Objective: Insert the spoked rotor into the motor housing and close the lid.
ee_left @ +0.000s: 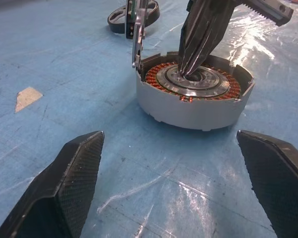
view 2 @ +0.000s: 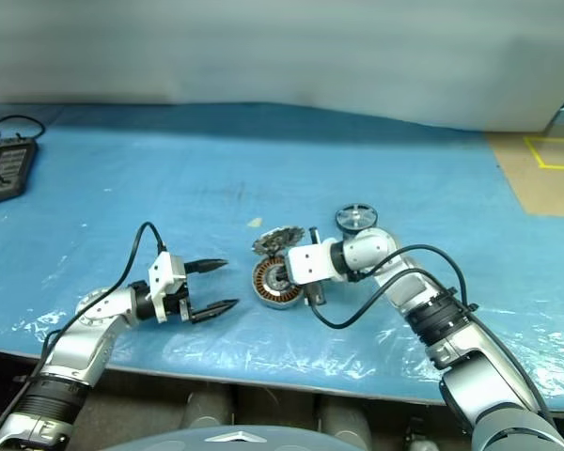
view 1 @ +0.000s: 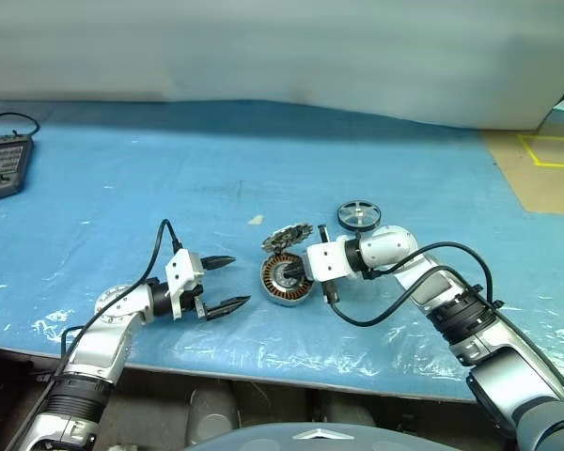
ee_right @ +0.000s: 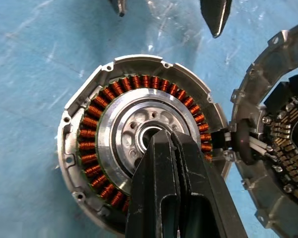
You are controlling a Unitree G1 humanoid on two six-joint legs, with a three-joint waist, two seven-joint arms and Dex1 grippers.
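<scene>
The motor housing [view 1: 284,280] lies on the blue sheet, a silver cup with copper windings [ee_right: 89,144] around a silver centre. Its toothed lid [view 1: 287,237] stands swung open at the far rim, still joined there [ee_right: 278,148]. The spoked rotor [view 1: 359,216], black-rimmed, lies flat on the sheet behind my right wrist. My right gripper [ee_right: 161,136] is shut, with its tips pressed into the housing's centre hole [ee_left: 186,74]. My left gripper [view 1: 237,280] is open a short way left of the housing, pointing at it, with nothing between its fingers [ee_left: 64,188].
A small tan scrap [view 1: 256,220] lies on the sheet left of the lid. A black handheld device [view 1: 5,164] with a cable sits at the far left. Brown board with yellow tape [view 1: 545,164] borders the sheet at the right. The table's front edge [view 1: 263,362] runs close below both grippers.
</scene>
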